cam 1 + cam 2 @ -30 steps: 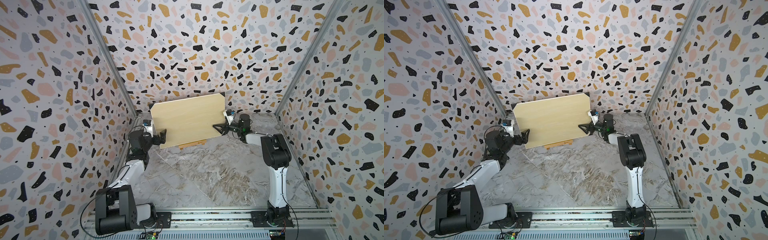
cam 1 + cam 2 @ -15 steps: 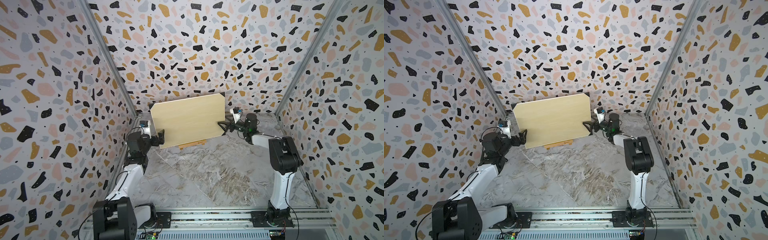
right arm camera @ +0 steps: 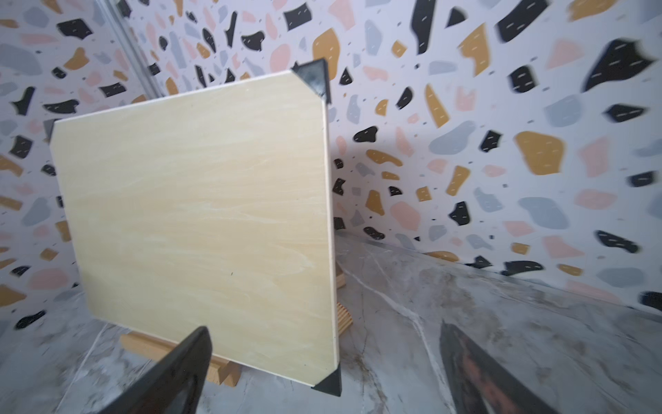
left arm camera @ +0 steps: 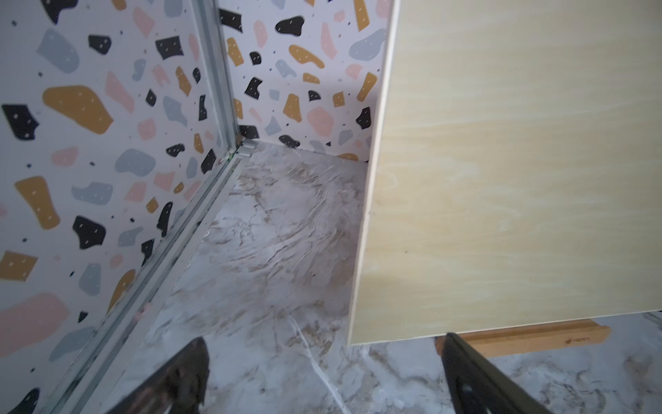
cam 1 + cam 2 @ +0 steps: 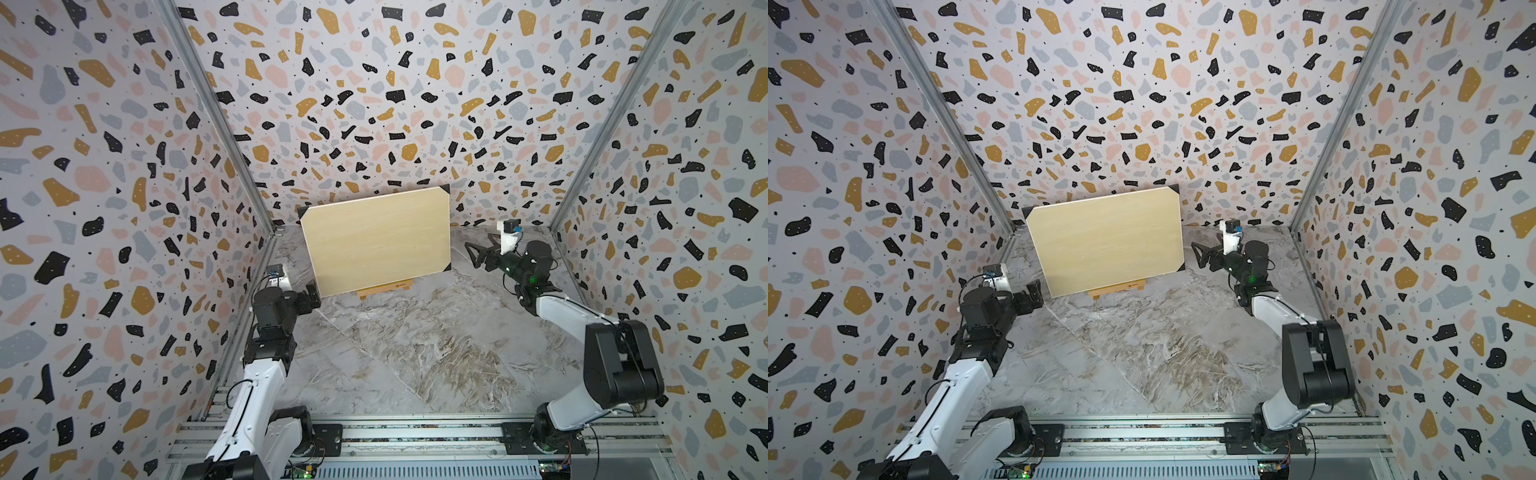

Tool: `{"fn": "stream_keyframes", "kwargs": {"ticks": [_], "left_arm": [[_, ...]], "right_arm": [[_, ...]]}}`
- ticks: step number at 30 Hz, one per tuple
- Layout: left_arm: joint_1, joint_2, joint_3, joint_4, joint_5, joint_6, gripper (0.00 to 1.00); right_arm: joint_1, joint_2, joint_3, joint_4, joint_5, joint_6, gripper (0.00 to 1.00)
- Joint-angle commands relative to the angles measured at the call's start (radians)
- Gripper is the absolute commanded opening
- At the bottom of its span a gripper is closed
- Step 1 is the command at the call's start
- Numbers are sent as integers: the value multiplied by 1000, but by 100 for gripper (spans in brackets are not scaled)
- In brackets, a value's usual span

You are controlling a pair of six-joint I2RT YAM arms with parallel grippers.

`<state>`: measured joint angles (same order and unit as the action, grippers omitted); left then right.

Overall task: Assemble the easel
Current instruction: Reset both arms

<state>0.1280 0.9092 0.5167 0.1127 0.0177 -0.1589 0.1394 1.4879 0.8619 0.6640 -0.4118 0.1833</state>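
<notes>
Easel: upright at bench rear, pale board on its ledge — I judge it assembled.
Left end effector: spread wide, empty.
Right end effector: likewise.
Remaining: retreat only.

The small honey-brown wooden easel stands far back — only its bottom ledge peeks out under a big pale wooden board.

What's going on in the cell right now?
A pale wooden board with black corners stands propped on the ledge of the small wooden easel at the rear of the table. Neither arm holds anything: the left claw is open near the board's lower corner, the right claw is open, clear of its opposite edge.
</notes>
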Motion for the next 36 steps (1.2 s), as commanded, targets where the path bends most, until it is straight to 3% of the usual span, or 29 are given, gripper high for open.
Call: {"fn": "stream_keyframes", "kwargs": {"ticks": [1,6,11,14,18,21,26,30,36], "left_arm": [[-2,6,-54,-21,-90,-34,99],[-4,41,-149,86,-52,-43,99],[-7,125,-208,245,-51,-27,99],[-11,171,-202,304,-21,-9,99],[-18,195,-216,390,-73,8,99],[-19,242,-243,534,-58,47,99],[-26,318,-214,578,9,52,99],[-51,445,-244,747,29,77,99],[-117,500,-193,695,-75,108,99]], "right_arm": [[-1,-156,-99,-125,353,-36,100],[-3,-301,-321,-150,660,-24,100],[-6,-331,-494,-50,774,-42,100],[-11,-296,-577,110,777,-73,100],[-24,-209,-611,253,762,-108,100],[-44,-165,-634,389,648,-134,100],[-60,-38,-680,583,476,-181,100],[-64,-13,-642,534,447,-194,100],[-58,-11,-641,530,463,-192,100]]}}
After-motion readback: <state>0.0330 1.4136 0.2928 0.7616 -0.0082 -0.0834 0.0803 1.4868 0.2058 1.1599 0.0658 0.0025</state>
